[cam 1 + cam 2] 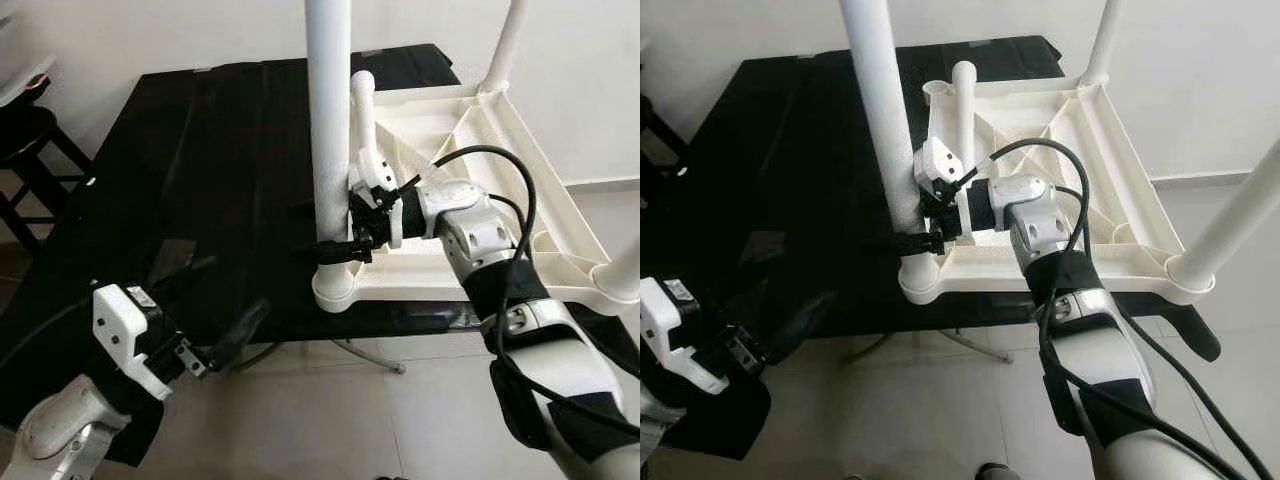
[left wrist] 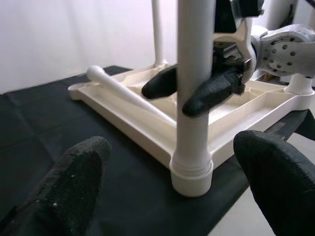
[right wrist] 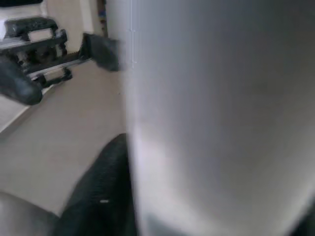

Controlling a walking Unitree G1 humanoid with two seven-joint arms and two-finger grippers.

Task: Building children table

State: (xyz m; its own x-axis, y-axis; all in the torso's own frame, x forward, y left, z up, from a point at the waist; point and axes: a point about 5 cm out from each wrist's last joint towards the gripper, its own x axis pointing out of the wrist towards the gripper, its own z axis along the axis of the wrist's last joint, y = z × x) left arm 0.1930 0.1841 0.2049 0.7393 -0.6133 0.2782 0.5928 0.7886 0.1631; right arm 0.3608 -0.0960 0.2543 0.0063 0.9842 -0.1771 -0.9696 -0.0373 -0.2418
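A white plastic children's table top (image 1: pixel 520 150) lies upside down on a black-covered table (image 1: pixel 200 170). A white leg (image 1: pixel 328 120) stands upright in its near-left corner socket (image 1: pixel 335 287). My right gripper (image 1: pixel 326 232) is shut on this leg just above the socket, with one black finger (image 2: pixel 211 96) on each side. Two more legs stand at the far right corner (image 1: pixel 505 45) and the near right corner (image 1: pixel 625 265). A loose leg (image 2: pixel 128 93) lies inside the frame. My left gripper (image 1: pixel 215 302) hangs open just above the black table near its front edge, apart from the leg.
A dark wooden stool (image 1: pixel 30 140) stands at the far left. Pale tiled floor (image 1: pixel 350 420) lies in front of the black table, with a thin metal strut (image 1: pixel 370 355) under its edge. A white wall runs behind.
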